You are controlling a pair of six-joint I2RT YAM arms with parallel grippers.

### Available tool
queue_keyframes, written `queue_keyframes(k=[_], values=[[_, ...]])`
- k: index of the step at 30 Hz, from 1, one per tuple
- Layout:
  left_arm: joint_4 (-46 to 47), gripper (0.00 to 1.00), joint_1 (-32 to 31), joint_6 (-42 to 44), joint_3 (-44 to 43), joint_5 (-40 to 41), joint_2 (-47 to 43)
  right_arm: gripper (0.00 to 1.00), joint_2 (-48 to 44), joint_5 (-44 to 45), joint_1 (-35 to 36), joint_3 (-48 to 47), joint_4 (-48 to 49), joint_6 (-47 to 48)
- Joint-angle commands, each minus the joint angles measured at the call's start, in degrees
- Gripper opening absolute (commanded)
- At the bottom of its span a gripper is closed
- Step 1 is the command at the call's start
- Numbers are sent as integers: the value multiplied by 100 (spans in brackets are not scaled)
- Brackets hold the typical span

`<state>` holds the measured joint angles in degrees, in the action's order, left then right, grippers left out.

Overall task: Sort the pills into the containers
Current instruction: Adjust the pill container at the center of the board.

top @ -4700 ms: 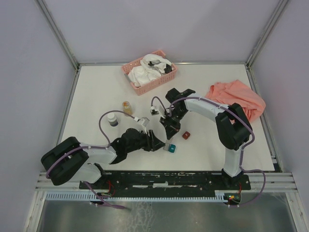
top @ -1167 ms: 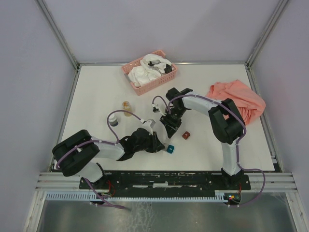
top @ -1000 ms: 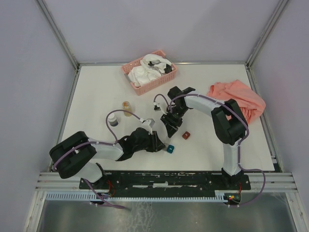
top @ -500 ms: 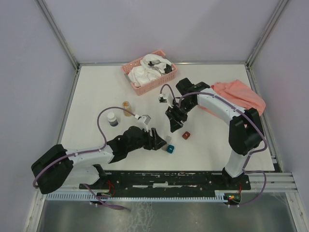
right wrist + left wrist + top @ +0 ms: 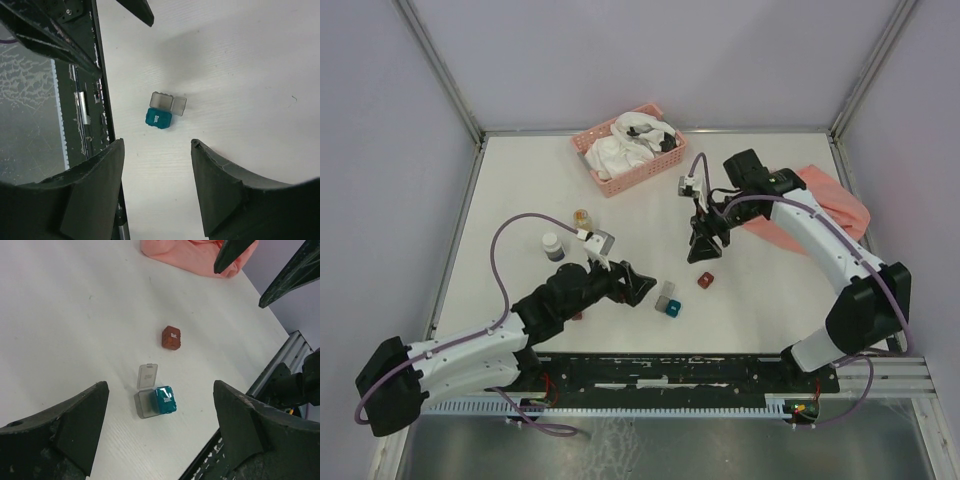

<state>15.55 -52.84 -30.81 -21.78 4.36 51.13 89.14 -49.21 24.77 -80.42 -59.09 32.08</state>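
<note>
A teal container (image 5: 671,308) lies on the table against a grey container (image 5: 665,292) whose lid stands open. In the left wrist view the teal container (image 5: 166,400) and the grey container (image 5: 144,405) lie between and beyond my fingers. A dark red container (image 5: 704,281) sits a little to their right. The pills show as an amber mass in a small clear jar (image 5: 582,221) at the left. My left gripper (image 5: 638,284) is open just left of the two boxes, holding nothing. My right gripper (image 5: 701,255) hangs open above the dark red container, empty.
A pink basket (image 5: 628,150) with white cloth stands at the back. A pink cloth (image 5: 820,200) lies at the right under my right arm. A small white-capped bottle with a dark label stands near the pill jar. A small dark red piece (image 5: 577,316) shows beside my left arm.
My left gripper has opened wide and drawn back from the teal and grey boxes. My right arm has lifted and swung back and to the right, away from them.
</note>
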Motion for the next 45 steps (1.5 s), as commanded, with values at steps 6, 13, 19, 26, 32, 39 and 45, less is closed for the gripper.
queue_keyframes(k=[6, 13, 19, 26, 32, 39, 45], values=[[-367, 92, -7, 1192, -228, 608, -552, 65, -1071, -943, -522, 627, 444, 464], [-943, 96, -2, 1711, -656, 806, -610, 65, -1226, -1681, -992, 707, 213, 747], [-1290, 99, 261, 2003, -836, 999, -473, 65, -1584, -1829, -1027, 1051, 1054, 141], [-884, 97, 1650, 1691, -874, -3, -182, 66, -1987, -1445, -1027, 1597, 2203, -506], [-1273, 91, 2000, 1753, -1394, 495, 604, 78, -2268, -1313, -973, 1820, 2690, -558], [-1321, 84, 2013, 1692, -1438, 614, 609, 74, -2159, -987, -195, 2476, 1684, 1649], [-896, 83, 2014, 1536, -1075, 601, 277, 58, -1692, -324, 739, 3026, 1158, 4132]])
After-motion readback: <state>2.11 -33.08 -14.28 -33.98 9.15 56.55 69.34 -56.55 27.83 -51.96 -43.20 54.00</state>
